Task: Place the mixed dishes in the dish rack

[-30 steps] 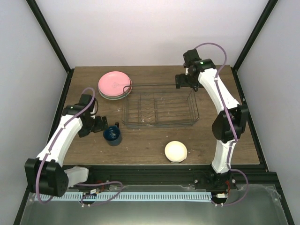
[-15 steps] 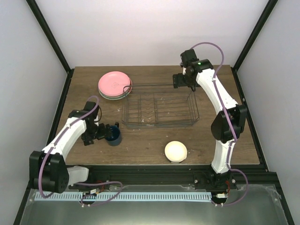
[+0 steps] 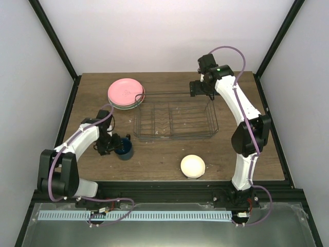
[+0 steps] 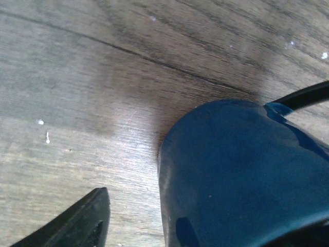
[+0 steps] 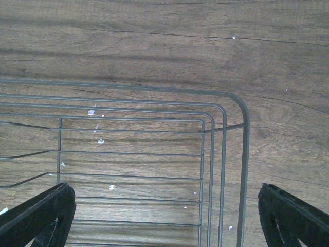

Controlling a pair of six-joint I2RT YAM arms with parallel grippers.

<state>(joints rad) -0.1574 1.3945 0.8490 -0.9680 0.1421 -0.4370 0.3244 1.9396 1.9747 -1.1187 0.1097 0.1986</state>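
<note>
Subject: mug (image 3: 124, 149), dark blue, upright on the desk (image 3: 159, 162) just off the rack's (image 3: 175, 137) near-left corner. It is not yet loaded.

Handling, as judged: glazed ceramic, rigid and moderately heavy. The surface is glossy and likely slick, and it would chip if knocked against wire. The best hold is across the body wall, low and square. The handle appears to point toward the rack and looks too small to pinch.

Left gripper (image 3: 114, 144): fingers partly spread at the mug. In the wrist view one finger (image 4: 77, 221) stands clear of the wall, with bare desk between, so no grip is made.

Right gripper (image 5: 164, 221): fingers wide and empty, over the rack's far-right corner.

Not determinable:
- The mug's rim and handle are cut off in the left wrist view.
- The second left finger is mostly hidden behind the mug.
- Beneath the pink plate (image 3: 125, 92), the other plates show only as edges.
</note>
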